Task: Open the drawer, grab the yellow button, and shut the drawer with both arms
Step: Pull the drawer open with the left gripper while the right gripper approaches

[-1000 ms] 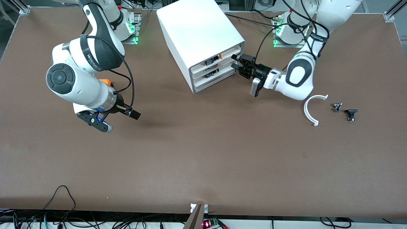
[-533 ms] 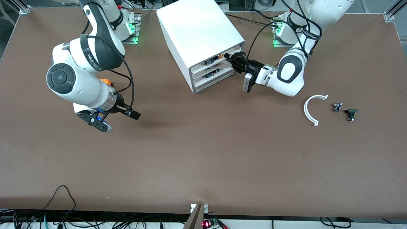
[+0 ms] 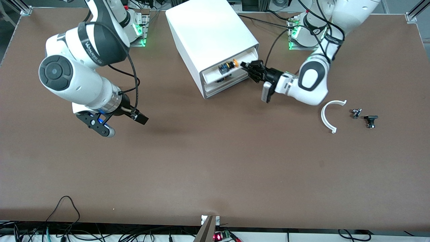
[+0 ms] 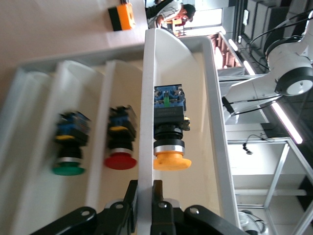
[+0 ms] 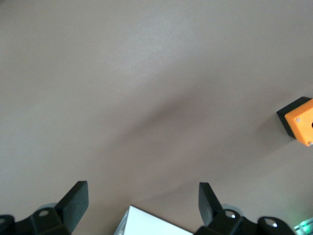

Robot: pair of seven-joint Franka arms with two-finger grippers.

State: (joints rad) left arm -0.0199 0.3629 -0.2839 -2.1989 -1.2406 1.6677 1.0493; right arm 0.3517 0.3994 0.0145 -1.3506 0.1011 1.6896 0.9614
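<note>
A: Item one, the drawer (image 3: 231, 65)?

B: Uppermost of three in a white box cabinet with a grey front rim. A wide, shallow white plastic tray, partly pulled out of the cabinet front, its front lip (image 4: 145, 122) pinched between the closed fingers of the left end effector (image 3: 251, 66).

A: Item two, the button (image 3: 229, 65)?

B: Tiny push button: orange mushroom cap, black middle, blue base (image 4: 168, 96). It lies on its side inside the open drawer, cap toward the drawer's front lip and just beside it, base toward the cabinet. It rests loose in the tray, touched by neither end effector.
</note>
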